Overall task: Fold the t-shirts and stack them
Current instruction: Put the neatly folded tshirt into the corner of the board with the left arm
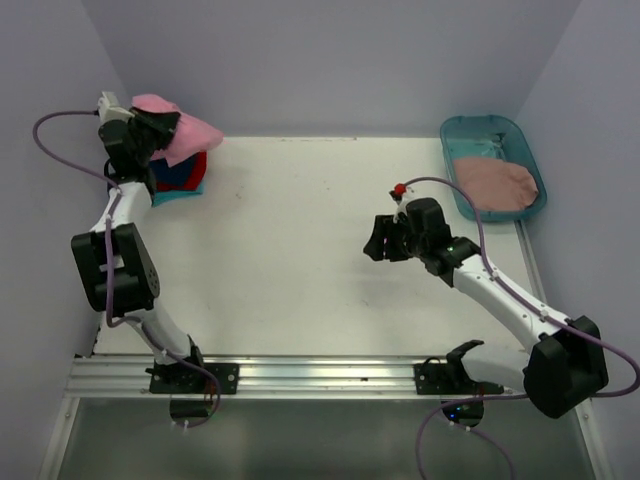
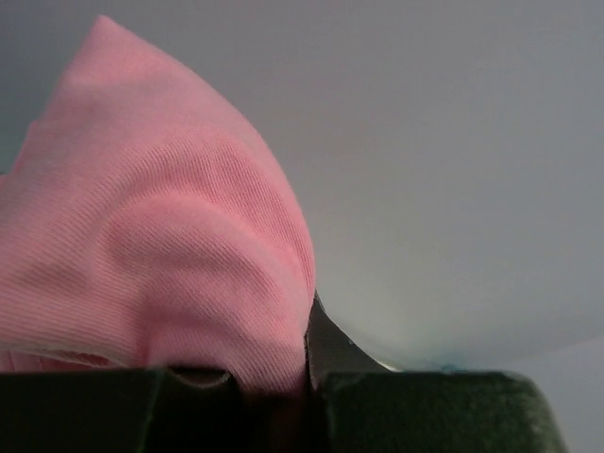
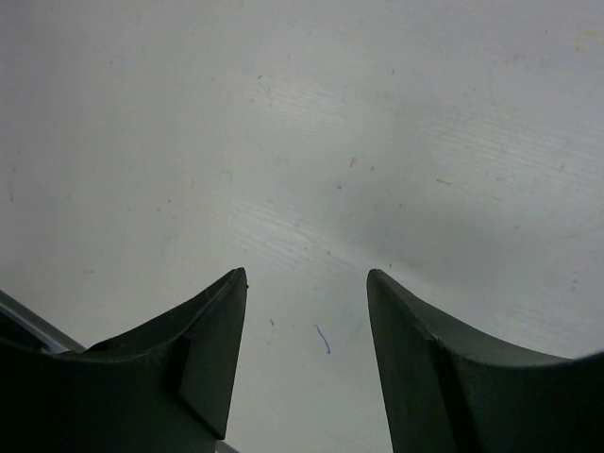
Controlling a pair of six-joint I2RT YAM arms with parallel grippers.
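My left gripper (image 1: pixel 160 128) is shut on the bright pink t-shirt (image 1: pixel 190 135) and holds it up at the far left corner, over a stack of a red shirt (image 1: pixel 193 165), a navy blue shirt (image 1: pixel 172 174) and a turquoise shirt (image 1: pixel 168 197). In the left wrist view the pink cloth (image 2: pixel 160 245) fills the left side, pinched between the shut fingers (image 2: pixel 330 354). A dusty rose shirt (image 1: pixel 497 183) lies in the teal tub (image 1: pixel 457 130) at the far right. My right gripper (image 1: pixel 378 243) is open and empty above the bare table (image 3: pixel 311 142).
Lavender walls close in the table on the left, back and right. The teal tub stands at the far right corner. The arm bases sit on a metal rail (image 1: pixel 320 376) at the near edge.
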